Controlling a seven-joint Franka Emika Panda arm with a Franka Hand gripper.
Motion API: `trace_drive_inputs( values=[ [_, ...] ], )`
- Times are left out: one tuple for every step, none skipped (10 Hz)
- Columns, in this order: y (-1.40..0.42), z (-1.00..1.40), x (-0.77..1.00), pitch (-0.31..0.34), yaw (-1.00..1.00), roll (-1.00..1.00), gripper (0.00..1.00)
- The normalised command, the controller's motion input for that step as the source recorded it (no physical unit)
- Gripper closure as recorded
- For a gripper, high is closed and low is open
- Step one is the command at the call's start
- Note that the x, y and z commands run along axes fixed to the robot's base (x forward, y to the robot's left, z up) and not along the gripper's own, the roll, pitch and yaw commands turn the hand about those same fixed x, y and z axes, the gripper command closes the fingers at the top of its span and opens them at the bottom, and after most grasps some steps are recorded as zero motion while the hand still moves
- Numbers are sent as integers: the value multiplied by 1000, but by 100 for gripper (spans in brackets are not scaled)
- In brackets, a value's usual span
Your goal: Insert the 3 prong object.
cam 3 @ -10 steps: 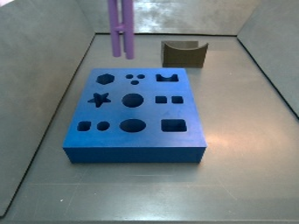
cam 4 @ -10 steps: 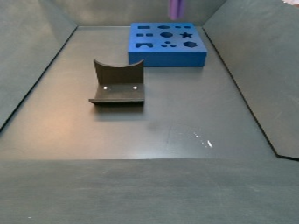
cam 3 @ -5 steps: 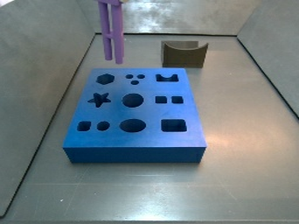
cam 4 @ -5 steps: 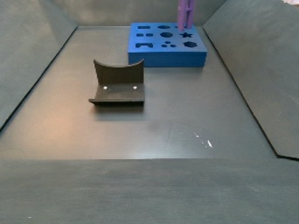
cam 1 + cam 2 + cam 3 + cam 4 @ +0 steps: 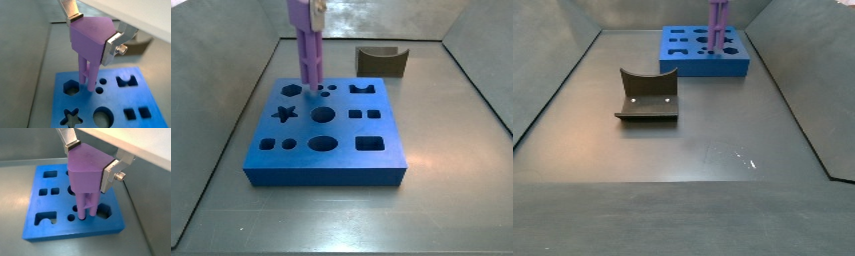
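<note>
My gripper [image 5: 92, 31] is shut on the purple 3 prong object [image 5: 89, 42], with its silver fingers [image 5: 114, 45] clamped on the wide head and the rods hanging straight down. The piece also shows in a wrist view [image 5: 85, 175] and in both side views [image 5: 307, 55] [image 5: 718, 22]. The rod tips reach the top of the blue block [image 5: 325, 165] at the cluster of three small round holes [image 5: 101, 85] near its far edge. I cannot tell whether the tips are inside the holes. The block also shows in a wrist view [image 5: 41, 205] and a side view [image 5: 684, 62].
A dark brown curved block [image 5: 382, 60] stands behind the blue block near the back wall; it also shows in a side view [image 5: 647, 95]. Grey walls [image 5: 225, 100] enclose the floor. The blue block has star, round, square and other shaped holes.
The gripper has come down with the purple piece and shifted slightly over the block. The rod tips, which hung above the far left edge, now meet the block's top.
</note>
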Motion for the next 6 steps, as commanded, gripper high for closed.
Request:
trace_drive_inputs(
  values=[
    [60,-240,551,0,-651,-21,100],
    [46,-66,529,44,-514,0,100],
    [0,-109,106,0,0,0,100],
    [0,-186,0,-3,0,0,100],
    [-43,-420,37,-111,-251,-26,100],
    [-11,-537,40,-146,-380,-44,100]
  ],
)
